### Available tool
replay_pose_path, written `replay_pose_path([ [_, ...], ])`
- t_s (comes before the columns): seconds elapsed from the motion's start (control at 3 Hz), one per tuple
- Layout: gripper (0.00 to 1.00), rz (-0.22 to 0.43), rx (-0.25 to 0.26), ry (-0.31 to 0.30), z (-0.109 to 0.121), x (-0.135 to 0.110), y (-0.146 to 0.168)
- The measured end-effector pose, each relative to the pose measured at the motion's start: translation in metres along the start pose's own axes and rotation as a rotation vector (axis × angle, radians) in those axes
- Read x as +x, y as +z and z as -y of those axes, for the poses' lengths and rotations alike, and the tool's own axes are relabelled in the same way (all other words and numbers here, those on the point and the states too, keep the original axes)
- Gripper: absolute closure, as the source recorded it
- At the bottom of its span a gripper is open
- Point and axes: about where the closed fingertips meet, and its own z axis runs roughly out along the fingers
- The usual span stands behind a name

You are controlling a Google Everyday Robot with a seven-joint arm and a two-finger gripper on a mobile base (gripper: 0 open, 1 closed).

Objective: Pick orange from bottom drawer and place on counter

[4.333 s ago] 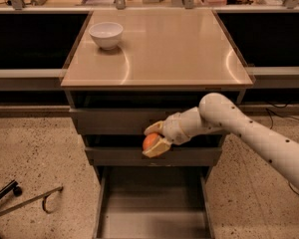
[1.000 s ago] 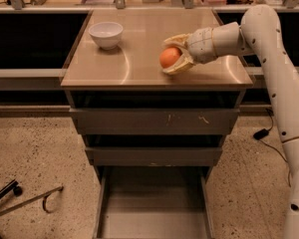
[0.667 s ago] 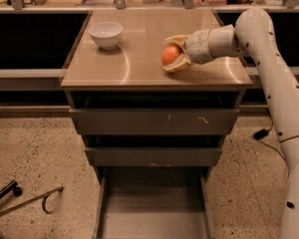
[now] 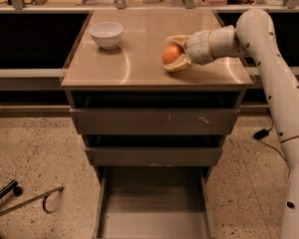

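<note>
The orange (image 4: 171,54) is small, round and shiny. It sits between the tan fingers of my gripper (image 4: 175,53), which is starting to open over the right half of the counter (image 4: 139,59). The lower finger touches or nearly touches the glossy tan top. My white arm (image 4: 269,73) reaches in from the right. The bottom drawer (image 4: 152,208) is pulled out below, a plain grey tray with nothing showing on its floor.
A white bowl (image 4: 106,35) stands at the counter's back left. Two shallower grey drawers (image 4: 154,121) are shut above the open one. Dark side shelves flank the cabinet. A metal chair base (image 4: 20,203) lies on the speckled floor at the left.
The gripper carried the orange up from in front of the drawers onto the counter. Over the last second it has stayed almost still with the orange.
</note>
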Motion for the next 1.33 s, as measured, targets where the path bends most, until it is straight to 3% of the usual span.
replay_pose_path([
  [1.0, 0.11, 0.000, 0.000, 0.000, 0.0000, 0.0000, 0.0001],
  [1.33, 0.00, 0.000, 0.000, 0.000, 0.0000, 0.0000, 0.0002],
])
